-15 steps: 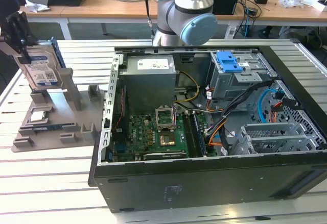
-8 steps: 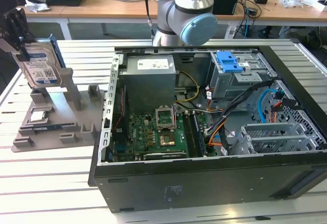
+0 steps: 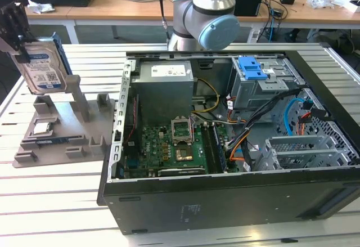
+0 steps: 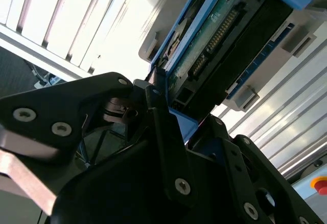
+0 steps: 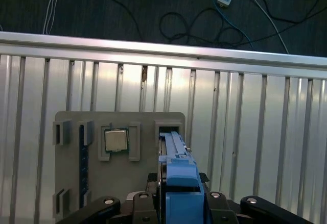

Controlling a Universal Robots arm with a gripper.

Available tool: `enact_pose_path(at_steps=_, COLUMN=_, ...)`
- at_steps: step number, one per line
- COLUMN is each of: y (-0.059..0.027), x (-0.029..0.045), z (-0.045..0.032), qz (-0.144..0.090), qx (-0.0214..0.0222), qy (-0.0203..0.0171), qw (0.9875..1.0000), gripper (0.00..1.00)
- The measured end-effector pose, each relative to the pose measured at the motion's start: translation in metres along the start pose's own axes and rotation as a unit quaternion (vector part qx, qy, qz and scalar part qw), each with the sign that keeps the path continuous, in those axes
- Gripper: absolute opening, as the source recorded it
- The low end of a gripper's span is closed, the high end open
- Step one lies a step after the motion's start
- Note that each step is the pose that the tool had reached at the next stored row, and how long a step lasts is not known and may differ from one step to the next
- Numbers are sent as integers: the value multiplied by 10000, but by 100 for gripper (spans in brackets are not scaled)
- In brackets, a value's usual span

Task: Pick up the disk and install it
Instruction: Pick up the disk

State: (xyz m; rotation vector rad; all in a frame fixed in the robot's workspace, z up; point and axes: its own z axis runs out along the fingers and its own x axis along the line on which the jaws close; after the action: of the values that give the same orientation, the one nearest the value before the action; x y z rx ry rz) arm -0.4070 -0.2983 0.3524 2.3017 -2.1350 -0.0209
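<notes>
The disk (image 3: 40, 70), silver with a white-and-blue label and a blue frame, hangs upright and slightly tilted at the exterior view's left. My gripper (image 3: 17, 33) is shut on its upper end. Its lower edge is just above the grey fixture (image 3: 62, 131) and close to the fixture's upright post. In the first wrist view the disk's blue frame (image 5: 179, 183) sits between my black fingers (image 5: 225, 206), over the fixture's slot (image 5: 168, 129). The second wrist view shows the disk's green board and connector side (image 4: 219, 45) clamped by my gripper (image 4: 168, 109).
The open computer case (image 3: 225, 202) lies to the right of the fixture, with a drive cage and blue bracket (image 3: 252, 67) at its far right. A small silver processor chip (image 3: 42, 128) rests in the fixture. Slatted metal table (image 3: 56, 202) all round; the arm's base (image 3: 202, 10) stands behind the case.
</notes>
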Motion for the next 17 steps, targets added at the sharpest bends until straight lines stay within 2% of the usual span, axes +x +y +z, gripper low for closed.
enact_pose_path(at_steps=11, y=2, x=-2, z=-206, qz=0, qx=0, qy=0, qw=10000, gripper=37)
enact_pose_path(at_steps=12, y=3, x=-2, z=-244, qz=0, qx=0, qy=0, qw=10000, gripper=37)
enact_pose_path(at_steps=17, y=4, x=-3, z=-341, qz=0, qx=0, qy=0, qw=10000, gripper=37)
